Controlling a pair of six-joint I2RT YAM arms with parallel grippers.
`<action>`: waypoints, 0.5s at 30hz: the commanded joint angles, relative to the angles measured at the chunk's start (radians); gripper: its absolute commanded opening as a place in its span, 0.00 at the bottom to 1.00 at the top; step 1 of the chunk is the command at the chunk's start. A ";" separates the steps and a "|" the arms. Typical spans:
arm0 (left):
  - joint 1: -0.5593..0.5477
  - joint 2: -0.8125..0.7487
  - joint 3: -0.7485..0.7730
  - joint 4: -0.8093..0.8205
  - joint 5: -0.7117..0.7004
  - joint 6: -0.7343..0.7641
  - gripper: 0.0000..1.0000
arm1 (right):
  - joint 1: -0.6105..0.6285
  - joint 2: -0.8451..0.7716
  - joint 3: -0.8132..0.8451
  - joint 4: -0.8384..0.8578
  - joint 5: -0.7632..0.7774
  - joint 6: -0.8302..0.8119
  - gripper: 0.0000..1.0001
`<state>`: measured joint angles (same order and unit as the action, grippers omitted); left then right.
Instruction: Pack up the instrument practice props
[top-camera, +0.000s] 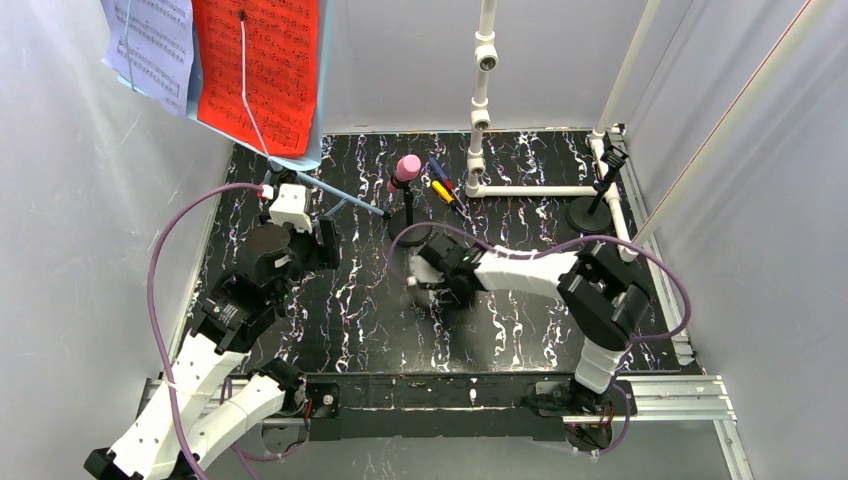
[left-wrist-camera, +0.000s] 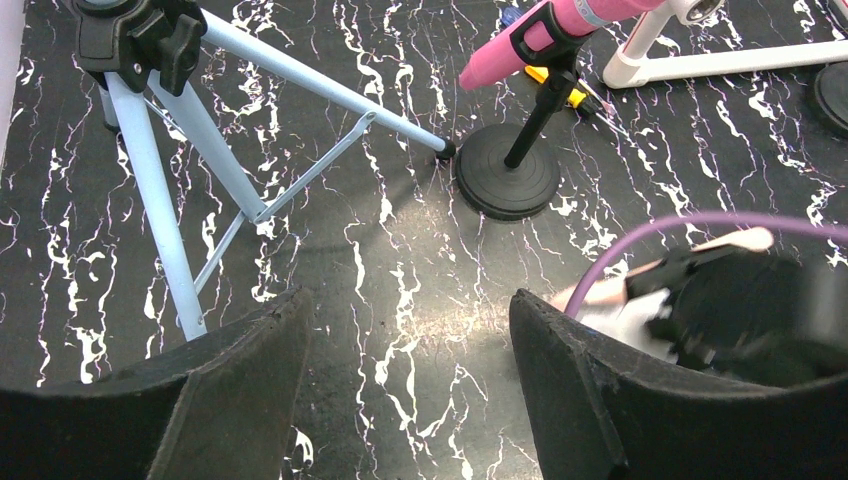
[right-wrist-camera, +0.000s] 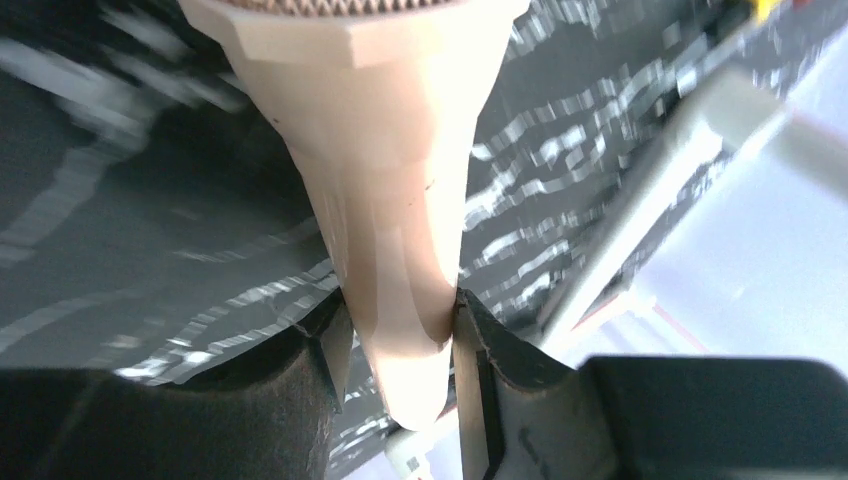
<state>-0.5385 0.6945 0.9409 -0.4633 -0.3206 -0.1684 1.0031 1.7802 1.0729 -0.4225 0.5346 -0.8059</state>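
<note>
The pale-blue music rack's tripod legs (left-wrist-camera: 150, 190) stand at the far left of the table, with a red page (top-camera: 258, 70) and a lavender page (top-camera: 150, 40) on the rack above. A pink toy microphone (top-camera: 407, 168) sits in a black round-based holder (left-wrist-camera: 507, 183) at mid-back. My right gripper (right-wrist-camera: 400, 335) is shut on the narrow handle of the beige toy microphone (right-wrist-camera: 380, 170), low over the table's middle. My left gripper (left-wrist-camera: 405, 340) hangs open beside the tripod with only the table between its fingers. A second black holder (top-camera: 592, 212) stands without a microphone at the back right.
A white PVC pipe frame (top-camera: 482, 110) rises at the back and runs along the right side. A yellow and blue tool (top-camera: 443, 188) lies next to the pink microphone's holder. White walls close in the black marbled table (top-camera: 350, 330) on three sides.
</note>
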 joint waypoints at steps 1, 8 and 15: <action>0.006 -0.010 -0.004 0.014 0.012 0.000 0.70 | -0.107 -0.095 -0.036 0.103 0.106 -0.064 0.19; 0.006 -0.013 -0.007 0.016 0.020 -0.002 0.70 | -0.280 -0.069 -0.058 0.197 0.146 -0.126 0.15; 0.006 -0.020 -0.007 0.020 0.042 -0.009 0.70 | -0.424 -0.007 -0.039 0.273 0.125 -0.165 0.17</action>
<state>-0.5385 0.6876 0.9390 -0.4568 -0.2977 -0.1688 0.6312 1.7283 1.0168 -0.2310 0.6510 -0.9306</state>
